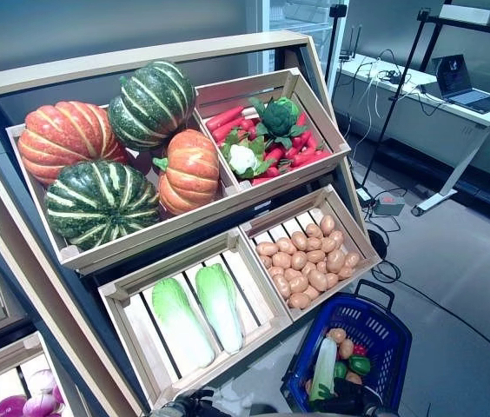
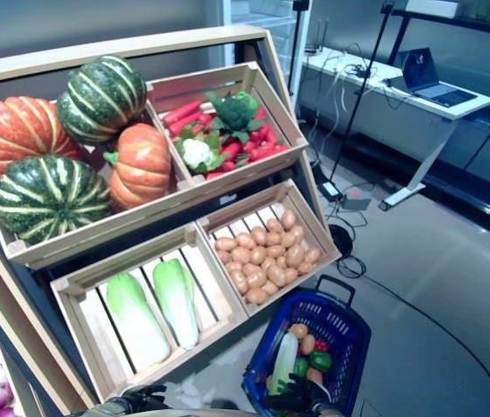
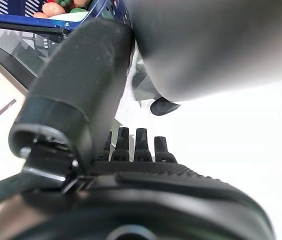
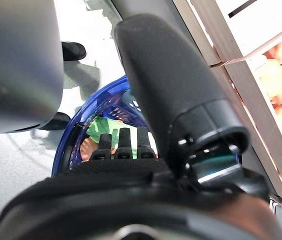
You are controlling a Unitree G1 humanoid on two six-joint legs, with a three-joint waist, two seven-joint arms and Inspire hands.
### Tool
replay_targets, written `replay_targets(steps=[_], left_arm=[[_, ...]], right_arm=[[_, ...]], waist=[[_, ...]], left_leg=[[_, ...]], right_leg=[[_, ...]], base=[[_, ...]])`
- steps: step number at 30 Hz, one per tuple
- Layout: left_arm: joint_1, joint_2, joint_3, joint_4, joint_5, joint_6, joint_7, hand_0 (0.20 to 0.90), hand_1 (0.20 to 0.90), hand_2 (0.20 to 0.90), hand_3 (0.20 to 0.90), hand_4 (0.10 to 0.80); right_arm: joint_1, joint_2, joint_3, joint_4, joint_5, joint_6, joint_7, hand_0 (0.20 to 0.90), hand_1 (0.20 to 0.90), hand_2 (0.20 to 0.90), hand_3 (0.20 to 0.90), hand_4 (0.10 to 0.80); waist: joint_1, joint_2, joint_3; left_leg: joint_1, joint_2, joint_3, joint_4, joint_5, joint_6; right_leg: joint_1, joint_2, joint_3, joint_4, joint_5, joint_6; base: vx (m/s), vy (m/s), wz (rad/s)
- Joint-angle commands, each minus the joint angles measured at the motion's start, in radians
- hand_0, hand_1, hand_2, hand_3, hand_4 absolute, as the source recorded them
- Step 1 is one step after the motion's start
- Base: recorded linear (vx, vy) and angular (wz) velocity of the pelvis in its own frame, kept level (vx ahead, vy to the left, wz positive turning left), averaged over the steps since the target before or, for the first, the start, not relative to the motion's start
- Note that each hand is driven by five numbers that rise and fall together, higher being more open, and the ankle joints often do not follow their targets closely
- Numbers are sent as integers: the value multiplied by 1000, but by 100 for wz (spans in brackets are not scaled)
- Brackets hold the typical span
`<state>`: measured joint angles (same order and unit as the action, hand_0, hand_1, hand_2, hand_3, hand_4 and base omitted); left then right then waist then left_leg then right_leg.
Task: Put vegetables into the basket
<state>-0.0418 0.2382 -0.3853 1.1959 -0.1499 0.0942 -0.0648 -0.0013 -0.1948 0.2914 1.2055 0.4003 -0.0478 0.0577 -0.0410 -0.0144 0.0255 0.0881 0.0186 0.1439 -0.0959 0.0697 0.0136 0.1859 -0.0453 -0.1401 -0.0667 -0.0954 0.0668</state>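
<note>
The blue plastic basket (image 1: 374,306) stands on the floor at the stand's front right corner. In it lie a long pale green and white vegetable (image 1: 323,369), small orange-brown round ones (image 1: 339,335), two green ones (image 1: 360,365) and a red one (image 1: 360,349). My right hand (image 4: 121,165) is low over the basket's near end, fingers straight and empty; it also shows in the right eye view (image 2: 301,398). My left hand (image 3: 136,170) is low in front of the stand's lower left crate, fingers straight and empty; it shows in the left eye view too (image 1: 188,405).
A slanted wooden stand (image 1: 228,204) with several crates of vegetables rises right behind the basket. A white desk (image 1: 419,100) with a laptop stands at the back right, with cables on the grey floor (image 1: 462,287) beside the basket.
</note>
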Motion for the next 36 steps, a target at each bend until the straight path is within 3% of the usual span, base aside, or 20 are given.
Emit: replay_targets(steps=[1, 14, 19, 20, 24, 27, 29, 30, 32, 36], left_arm=[[-46, -41, -18, 60, 31, -13, -19, 900, 900, 900, 900, 800], [-44, -40, -13, 68, 12, -40, -15, 900, 900, 900, 900, 800], [-43, -34, 15, 52, -35, -169, 49, 900, 900, 900, 900, 800], [-43, -16, 23, 14, -6, -230, 47, 900, 900, 900, 900, 800], [-62, 16, 3, -65, -7, -288, 1, 900, 900, 900, 900, 800], [-97, 63, -21, -239, -12, -298, -70, 900, 900, 900, 900, 800], [-121, 132, -45, -495, -54, -203, -123, 900, 900, 900, 900, 800], [-121, 137, -45, -511, -55, -199, -128, 900, 900, 900, 900, 800], [-148, 212, -45, -707, -70, -158, -168, 900, 900, 900, 900, 800], [-169, 272, -8, -881, -132, -130, -183, 900, 900, 900, 900, 800]], right_arm=[[-55, 0, 23, 26, 11, -48, 43, 900, 900, 900, 900, 800], [-63, -2, 35, 19, 19, -43, 41, 900, 900, 900, 900, 800], [-67, 6, 44, 10, 46, -30, 17, 900, 900, 900, 900, 800], [-63, -3, 43, 7, 56, -30, 18, 900, 900, 900, 900, 800], [-60, -25, 36, 14, 46, -39, 44, 900, 900, 900, 900, 800], [-60, -51, 26, 5, 19, -33, 65, 900, 900, 900, 900, 800], [-49, -59, 24, -35, 5, -11, 45, 900, 900, 900, 900, 800], [-49, -59, 24, -38, 5, -10, 44, 900, 900, 900, 900, 800], [-37, -68, 18, -66, -4, 8, 30, 900, 900, 900, 900, 800], [-16, -70, 17, -78, -10, 17, 23, 900, 900, 900, 900, 800]], waist=[[-12, 11, 32], [-12, 12, 32], [-11, 19, 32], [-10, 21, 32], [-10, 23, 35], [-14, 35, 42], [-16, 48, 47], [-16, 48, 47], [-14, 58, 52], [-12, 60, 54]], left_leg=[[49, 21, 12, 9, -114, -24], [50, 26, 14, 9, -109, -26], [48, 24, 11, 9, -108, -30], [46, 27, 14, 9, -106, -34], [45, 30, 14, 9, -107, -34], [44, 35, 21, 9, -102, -37], [37, 32, 17, 9, -99, -36], [37, 32, 17, 9, -99, -36], [29, 32, 16, 9, -97, -35], [25, 32, 17, 9, -97, -33]], right_leg=[[-63, -32, -15, -21, 97, 37], [-64, -25, -10, -20, 93, 31], [-66, -25, -6, -21, 94, 30], [-67, -24, -5, -21, 94, 31], [-67, -20, -3, -21, 92, 29], [-68, -17, -2, -21, 95, 29], [-74, -19, -1, -21, 95, 29], [-74, -19, -2, -21, 95, 29], [-80, -22, -8, -21, 95, 29], [-81, -22, -16, -21, 93, 27]], base=[[0, 0, 0], [-6, -7, 0], [-12, -19, 0], [0, 0, 0], [-11, -13, -2], [-14, 3, -5], [-22, 31, -7], [-29, 33, -4], [0, 0, 0], [0, 0, 0]])
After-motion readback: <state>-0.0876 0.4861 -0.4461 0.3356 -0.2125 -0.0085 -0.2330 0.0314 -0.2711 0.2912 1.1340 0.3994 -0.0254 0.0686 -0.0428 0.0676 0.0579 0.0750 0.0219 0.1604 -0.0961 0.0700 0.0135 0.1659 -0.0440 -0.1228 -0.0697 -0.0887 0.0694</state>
